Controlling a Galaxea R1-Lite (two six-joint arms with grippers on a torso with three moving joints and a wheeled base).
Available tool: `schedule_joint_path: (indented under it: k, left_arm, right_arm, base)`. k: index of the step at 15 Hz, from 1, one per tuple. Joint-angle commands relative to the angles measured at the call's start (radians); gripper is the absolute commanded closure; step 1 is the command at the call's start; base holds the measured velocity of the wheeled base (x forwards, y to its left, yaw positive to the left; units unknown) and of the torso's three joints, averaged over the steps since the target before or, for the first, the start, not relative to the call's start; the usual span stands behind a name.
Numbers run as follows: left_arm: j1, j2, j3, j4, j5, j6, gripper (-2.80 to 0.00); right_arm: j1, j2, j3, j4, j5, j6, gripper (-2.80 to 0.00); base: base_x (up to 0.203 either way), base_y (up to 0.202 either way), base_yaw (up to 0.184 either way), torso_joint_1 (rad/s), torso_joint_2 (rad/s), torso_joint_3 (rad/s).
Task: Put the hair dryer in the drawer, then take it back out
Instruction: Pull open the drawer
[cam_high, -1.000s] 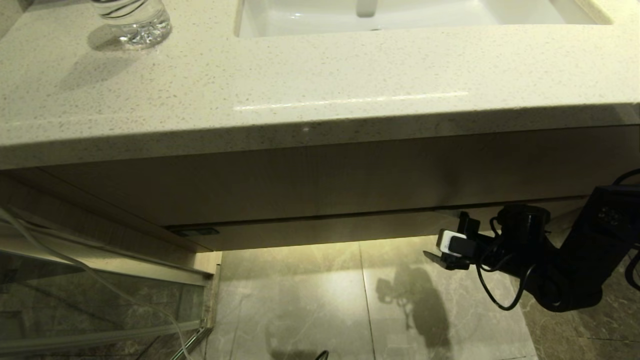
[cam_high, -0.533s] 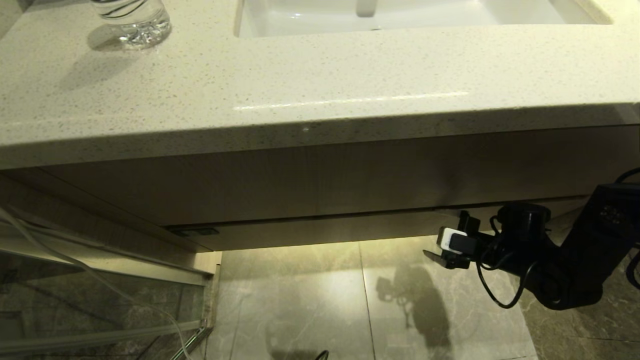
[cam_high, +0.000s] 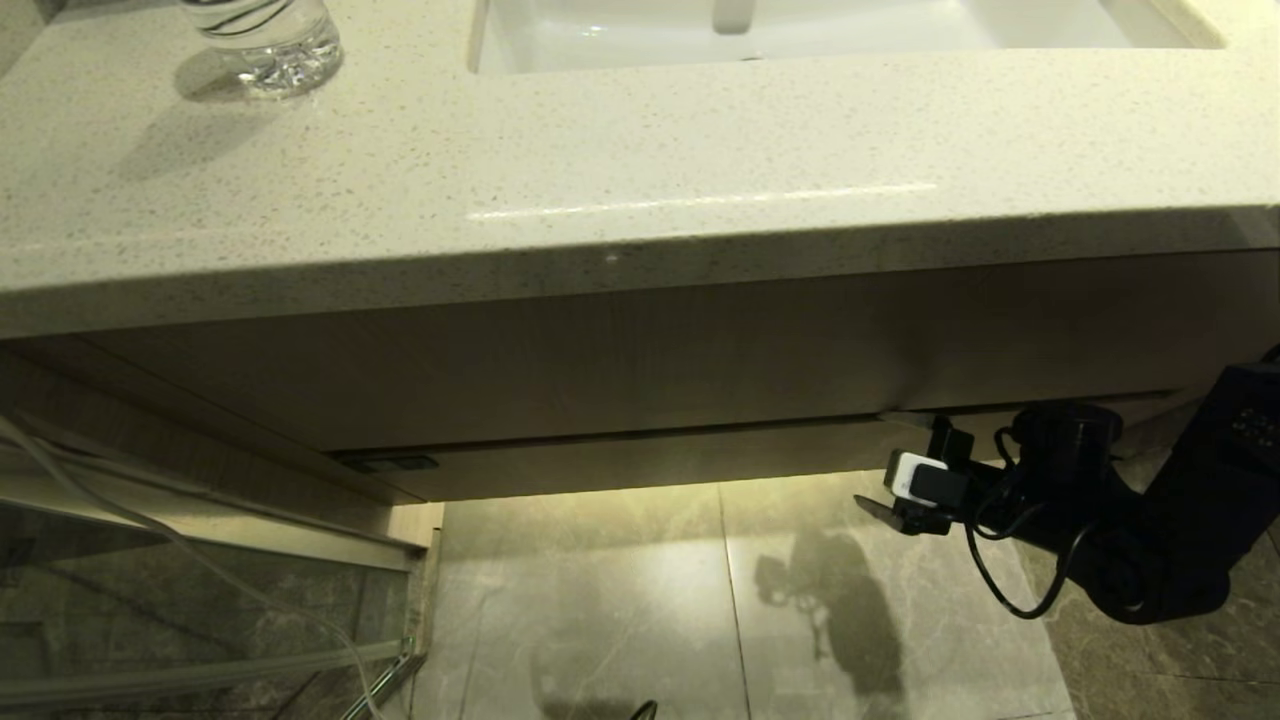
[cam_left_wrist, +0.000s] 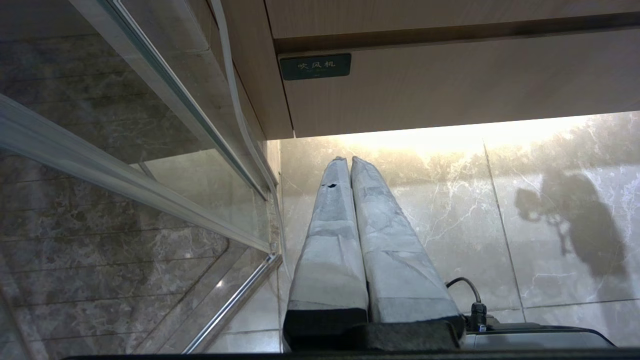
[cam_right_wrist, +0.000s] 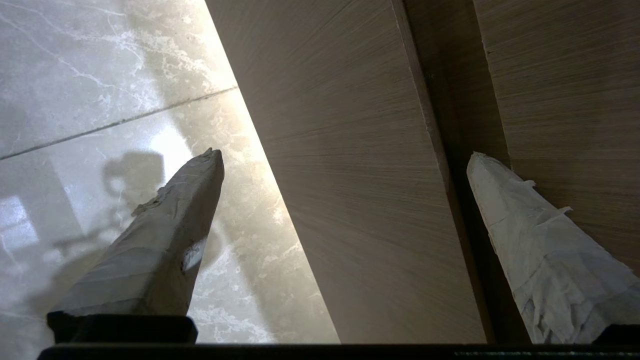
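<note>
A clear bottle (cam_high: 262, 42) stands at the far left corner of the speckled stone countertop (cam_high: 640, 170), and a white sink (cam_high: 800, 30) sits in the far edge to its right. Under the countertop, the drawer (cam_high: 640, 455) is closed, a narrow light-wood strip below a taller wood panel (cam_high: 640, 350), with a small dark label (cam_left_wrist: 315, 66) at its left end. The hair dryer is not visible in any view. The left gripper (cam_left_wrist: 350, 162) hangs over the marble floor (cam_high: 620, 600), its 2 wrapped fingers pressed together. The right gripper (cam_right_wrist: 345, 160) is at the drawer's right end, spread wide, empty, 1 fingertip on each side of the strip.
</note>
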Motion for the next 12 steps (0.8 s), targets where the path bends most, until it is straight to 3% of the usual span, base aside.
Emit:
schedule_joint_path:
  k: [1, 12]
  left_arm:
    - [0.0, 0.0, 0.0, 0.0, -0.001, 0.0, 0.0]
    - [0.0, 0.0, 0.0, 0.0, -0.001, 0.0, 0.0]
  right_arm:
    - [0.002, 0.006, -0.01, -0.012, 0.005, -0.009, -2.8]
    - [0.006, 0.088, -0.03, -0.08, 0.002, -0.009, -2.8]
  base:
    - [0.0, 0.0, 0.0, 0.0, 0.0, 0.0]
    - [0.0, 0.0, 0.0, 0.0, 0.0, 0.0]
